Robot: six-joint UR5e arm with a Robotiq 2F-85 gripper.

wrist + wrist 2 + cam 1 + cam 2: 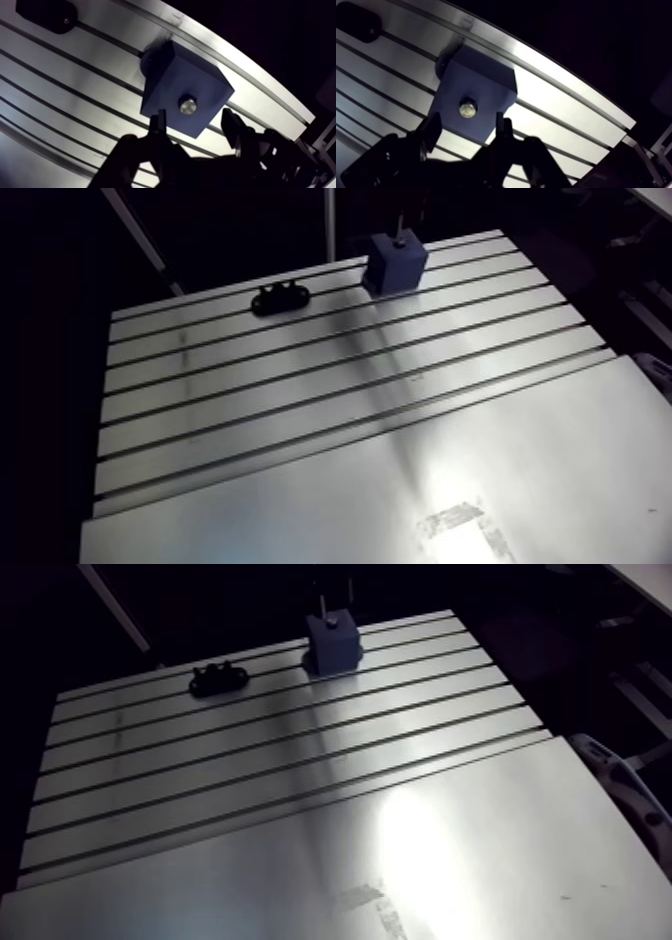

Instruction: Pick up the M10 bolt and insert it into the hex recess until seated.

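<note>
A black fixture [280, 298] lies left of the blue block [397, 266] on the bench [350, 408]. The M10 bolt [187, 105] stands in the block's top, apparently seated, just ahead of wide, empty jaws. They should rise straight up, without brushing the bolt.

Table [300, 388] — bare metal, brushed, satin sheen, dark slots. Near plate [560, 448] smoother metal, strong glare, one dull scuffed patch [455, 523]. Far block [397, 264] — blue, matt, plastic-looking, smooth faces. Head of bolt [188, 105] bright, polished metal. Far-left black part [280, 298] matt, plastic-looking. Gripper fingers [433, 132] dark, matt.
</note>
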